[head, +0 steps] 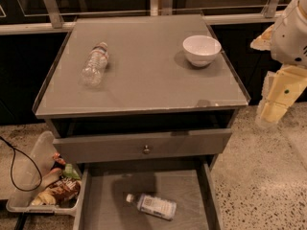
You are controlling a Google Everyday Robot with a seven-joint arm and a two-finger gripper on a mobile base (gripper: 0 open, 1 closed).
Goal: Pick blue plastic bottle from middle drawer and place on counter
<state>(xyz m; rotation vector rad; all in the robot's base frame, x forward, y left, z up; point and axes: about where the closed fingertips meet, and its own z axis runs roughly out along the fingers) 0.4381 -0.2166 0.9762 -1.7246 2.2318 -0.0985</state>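
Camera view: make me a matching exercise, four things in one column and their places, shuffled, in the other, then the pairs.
1. small bluish clear plastic bottle with white cap
2. clear crinkled plastic bottle with red-white label
3. round white bowl
4. two-finger gripper

A. right of the glossy grey counter, over the speckled floor
B. lying on the counter's left part
C. lying in the open grey middle drawer
D. upright on the counter's right rear

Pairs: 1-C, 2-B, 3-D, 4-A.
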